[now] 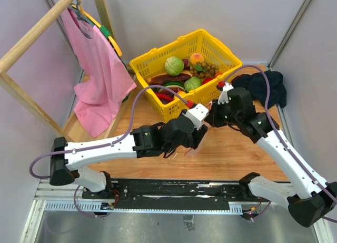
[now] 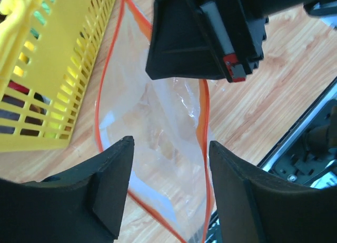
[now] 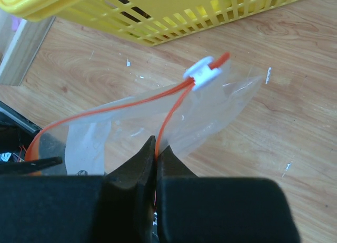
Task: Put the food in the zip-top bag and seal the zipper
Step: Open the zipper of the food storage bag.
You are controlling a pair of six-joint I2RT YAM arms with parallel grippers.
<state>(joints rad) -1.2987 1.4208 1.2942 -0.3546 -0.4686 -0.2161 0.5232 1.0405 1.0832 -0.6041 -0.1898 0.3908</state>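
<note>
The zip-top bag (image 2: 158,127) hangs clear and crinkly above the wood table, its mouth held open. The red-orange zipper (image 2: 204,122) loops around the mouth. My left gripper (image 2: 169,144) is open, one finger on each side of the mouth, holding nothing. My right gripper (image 3: 157,145) is shut on one zipper strip (image 3: 171,114), just below the white slider (image 3: 202,73). In the top view the left gripper (image 1: 199,131) and right gripper (image 1: 212,118) meet in front of the basket, hiding the bag. The food (image 1: 174,65) sits in the yellow basket (image 1: 152,58): green cabbages, purple and red pieces.
The yellow basket wall (image 2: 52,69) stands close to the bag's left side. A pink shirt (image 1: 97,69) hangs on a wooden rack at the back left. A dark cloth (image 1: 266,85) lies at the back right. A black rail (image 1: 174,190) runs along the near edge.
</note>
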